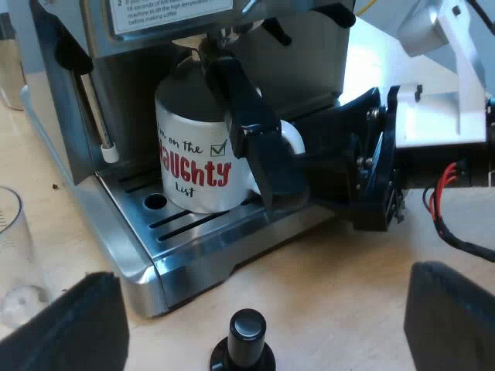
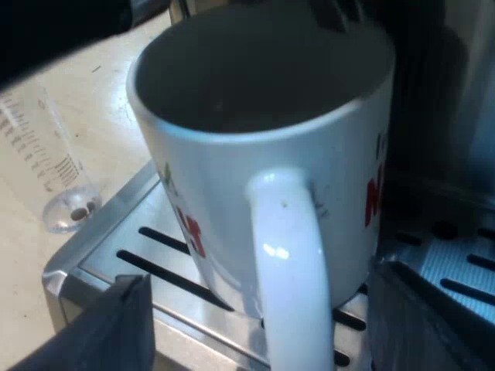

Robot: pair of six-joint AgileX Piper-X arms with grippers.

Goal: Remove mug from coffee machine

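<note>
On the drip tray (image 1: 139,270): the mug (image 1: 193,154) stands upright on the slotted metal, under the brewing head of the espresso machine (image 1: 309,46).
Mug: white, with black and red lettering on its wall that includes "NAUGHTY" and "List". Its inside looks dark, and I cannot tell whether it holds anything.
Mug handle (image 2: 290,263): it points away from the machine body, toward the right arm. It lies between that arm's two fingers.
Right pincer (image 2: 263,309): its black fingers are apart, one on each side of the handle, with a gap showing on both sides. It is not clamped on the mug. From the left wrist view, one finger crosses the mug wall just beside the handle. I cannot tell whether it touches there.
Left pincer (image 1: 263,286): its fingers are wide apart and hold nothing. It hangs over the surface (image 1: 332,270) near the machine's front, facing the mug.
Tamper (image 1: 246,332): it has a black knob and stands upright on the wooden surface near the tray's front edge, between the left fingers and below them.
Measuring glass (image 2: 54,170): clear, with a printed scale. It stands on the surface just beside a corner of the tray.
Steam wand (image 1: 97,116): it hangs from the machine near the mug, with its white tip above the tray.
</note>
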